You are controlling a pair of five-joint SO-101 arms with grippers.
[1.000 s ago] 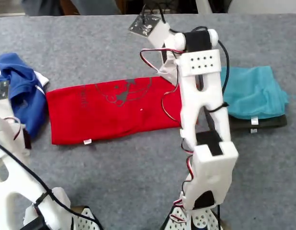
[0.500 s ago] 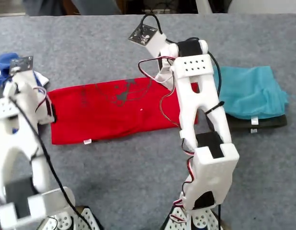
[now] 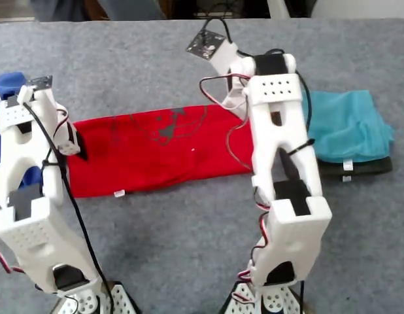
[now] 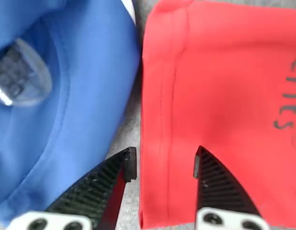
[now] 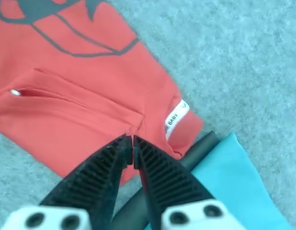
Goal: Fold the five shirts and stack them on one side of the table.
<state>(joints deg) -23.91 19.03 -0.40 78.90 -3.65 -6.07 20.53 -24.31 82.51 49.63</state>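
— Two arms are on the red shirt (image 3: 156,150) now. A second ago the left one was out at the left edge of the table (image 3: 189,248), and since then it has swung up to the shirt's left end.

— And the right arm?

— It's barely moved, still parked over the shirt's right end, by the collar label. So I reckon they're setting up to take both ends and fold it across.

— Is the left gripper (image 4: 165,163) holding anything?

— No. Its jaws are about half open and hanging over the left hem. One tip is above red cloth, the other above the strip of table between the red shirt and the crumpled blue shirt (image 4: 66,96) just beside it.

— What about the right gripper (image 5: 132,141)?

— Its jaws are pressed together, with the tips hovering well above the red shirt near the label. No cloth is pinched between them.

— How does the shirt itself lie?

— It's a long band across the middle of the table, with the print facing up. Its right end nearly reaches the teal shirt (image 3: 346,124), which sits folded on a dark shirt (image 3: 359,167). I'd say that pile is the stack.
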